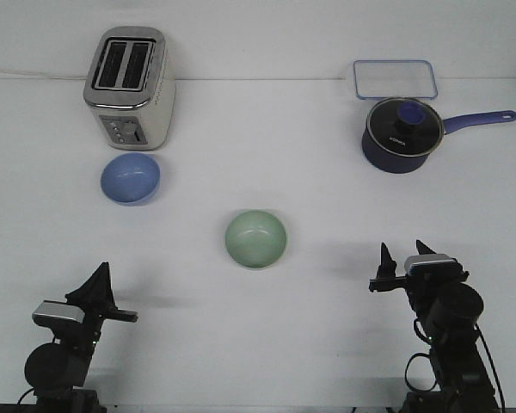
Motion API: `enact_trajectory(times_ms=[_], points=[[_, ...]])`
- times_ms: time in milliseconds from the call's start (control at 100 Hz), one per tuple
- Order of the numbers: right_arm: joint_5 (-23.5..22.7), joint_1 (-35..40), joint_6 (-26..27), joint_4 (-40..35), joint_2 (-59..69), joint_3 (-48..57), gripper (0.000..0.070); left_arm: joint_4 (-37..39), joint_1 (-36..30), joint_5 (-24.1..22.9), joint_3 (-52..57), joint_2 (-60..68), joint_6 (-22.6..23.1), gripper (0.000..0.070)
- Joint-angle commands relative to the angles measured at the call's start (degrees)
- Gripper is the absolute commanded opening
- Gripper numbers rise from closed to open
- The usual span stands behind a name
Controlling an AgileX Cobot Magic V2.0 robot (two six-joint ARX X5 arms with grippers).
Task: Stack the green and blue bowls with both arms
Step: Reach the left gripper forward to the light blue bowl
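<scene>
The light blue bowl [130, 178] sits upright on the white table at the left, just in front of the toaster. The pale green bowl [255, 238] sits upright near the middle of the table, apart from the blue one. My left gripper [100, 280] is low at the near left, well short of both bowls, with nothing in it; its fingers overlap from this angle. My right gripper [404, 255] is at the near right, to the right of the green bowl, open and empty.
A silver two-slot toaster [129, 86] stands at the back left. A dark navy saucepan with a glass lid [402, 135] and long handle stands at the back right, with a clear rectangular container [395, 79] behind it.
</scene>
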Motion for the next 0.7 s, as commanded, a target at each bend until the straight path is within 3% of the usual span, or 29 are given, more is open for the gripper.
enact_trajectory(times_ms=[0, 400, 690], points=[[0.2, 0.0, 0.6, 0.7, 0.3, 0.0, 0.0489, 1.2, 0.1, -0.2, -1.0, -0.1, 1.3, 0.001], [0.1, 0.0, 0.7, 0.7, 0.3, 0.0, 0.0489, -6.4, 0.1, -2.6, 11.4, 2.7, -0.4, 0.001], [0.1, 0.0, 0.7, 0.7, 0.3, 0.0, 0.0489, -23.2, 0.1, -2.9, 33.5, 21.1, -2.2, 0.001]])
